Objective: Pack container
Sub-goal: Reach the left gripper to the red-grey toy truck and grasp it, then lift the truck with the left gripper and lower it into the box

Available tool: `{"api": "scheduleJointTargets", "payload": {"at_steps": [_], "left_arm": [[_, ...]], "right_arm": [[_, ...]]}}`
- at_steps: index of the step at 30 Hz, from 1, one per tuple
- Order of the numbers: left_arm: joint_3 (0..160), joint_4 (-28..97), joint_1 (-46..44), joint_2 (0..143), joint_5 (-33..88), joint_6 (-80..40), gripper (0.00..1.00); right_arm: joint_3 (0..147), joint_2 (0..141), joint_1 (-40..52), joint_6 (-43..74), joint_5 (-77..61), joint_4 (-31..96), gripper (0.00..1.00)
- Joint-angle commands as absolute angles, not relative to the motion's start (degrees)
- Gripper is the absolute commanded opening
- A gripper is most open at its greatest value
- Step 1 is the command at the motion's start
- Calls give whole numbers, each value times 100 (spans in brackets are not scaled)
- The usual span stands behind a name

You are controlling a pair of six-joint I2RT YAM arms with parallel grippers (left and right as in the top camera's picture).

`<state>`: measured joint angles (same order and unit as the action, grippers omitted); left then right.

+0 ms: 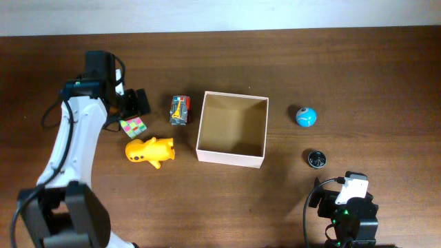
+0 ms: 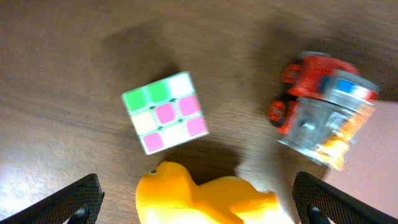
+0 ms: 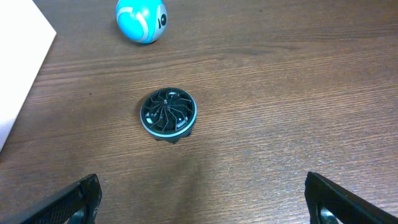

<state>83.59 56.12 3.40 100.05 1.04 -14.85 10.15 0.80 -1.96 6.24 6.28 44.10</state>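
Observation:
The container [image 1: 232, 157], a square white cardboard box with a tan inside, sits open in the middle of the table; nothing shows inside it. Left of it lie a red and silver toy car [image 1: 180, 110] [image 2: 320, 109], a colour cube [image 1: 134, 126] [image 2: 165, 112] and a yellow duck [image 1: 150, 151] [image 2: 199, 196]. My left gripper [image 1: 131, 103] [image 2: 196, 205] is open above the cube and duck, holding nothing. My right gripper [image 3: 202, 199] is open and empty near the front edge, with a black round disc toy [image 1: 317, 159] [image 3: 168, 114] and a blue ball [image 1: 306, 116] [image 3: 141, 19] ahead of it.
The right arm's base [image 1: 348, 210] sits at the table's front right. The container's white corner [image 3: 18, 68] shows at the left of the right wrist view. A pale wall runs along the table's far edge [image 1: 220, 31].

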Motion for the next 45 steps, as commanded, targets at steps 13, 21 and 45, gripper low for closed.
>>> {"api": "scheduleJointTargets", "payload": {"at_steps": [13,21,45], "left_arm": [[8451,4530,158,10381,1920,541,100],[8449,4106,-685,10490,1205,1444,100],[8449,3774,-1024,11688,808,821,75]], "right_arm": [[963,25,-233,644,620,4410,99],[963,25,-233,642,620,4407,99],[963,25,-233,644,620,4410,99]]}}
